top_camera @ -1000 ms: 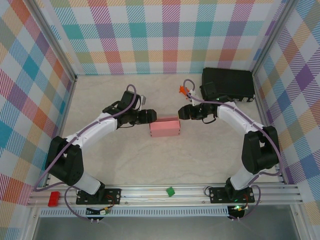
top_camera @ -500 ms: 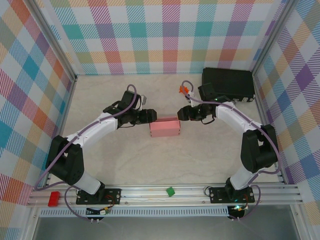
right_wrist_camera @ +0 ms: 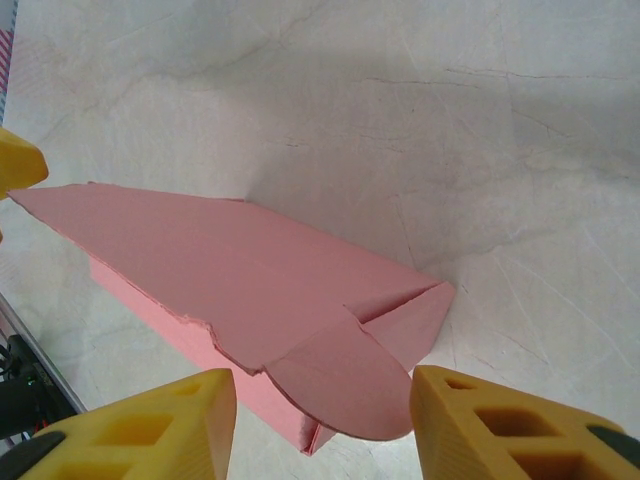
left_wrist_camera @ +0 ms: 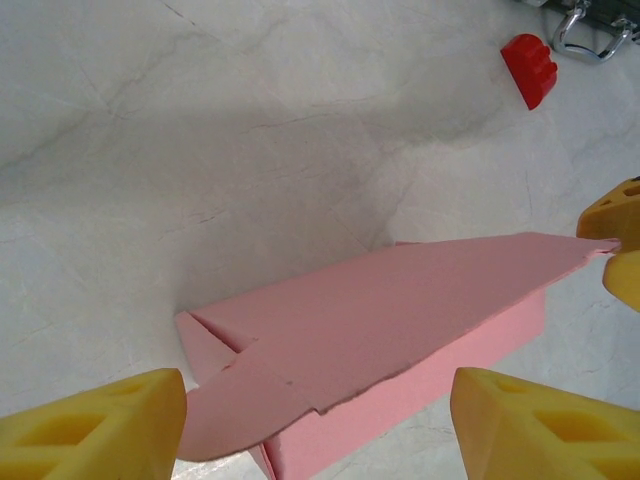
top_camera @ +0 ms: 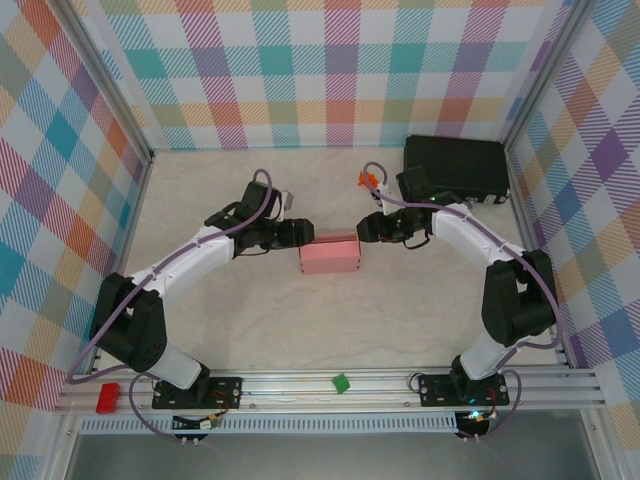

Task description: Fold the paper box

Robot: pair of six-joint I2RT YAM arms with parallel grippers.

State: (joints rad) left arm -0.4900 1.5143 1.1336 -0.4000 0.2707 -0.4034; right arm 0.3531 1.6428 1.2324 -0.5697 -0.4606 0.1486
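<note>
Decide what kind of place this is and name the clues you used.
Probably a lab robot test cell: plaid walls enclose a marble-look table, the left arm and right arm are bolted to a metal rail at its near edge, with a pink paper box between them.

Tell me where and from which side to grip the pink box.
Grip the paper box across a short end, coming in along its length. It lies flat and long, its rounded end flap untucked; the open left gripper and right gripper straddle those ends.
</note>
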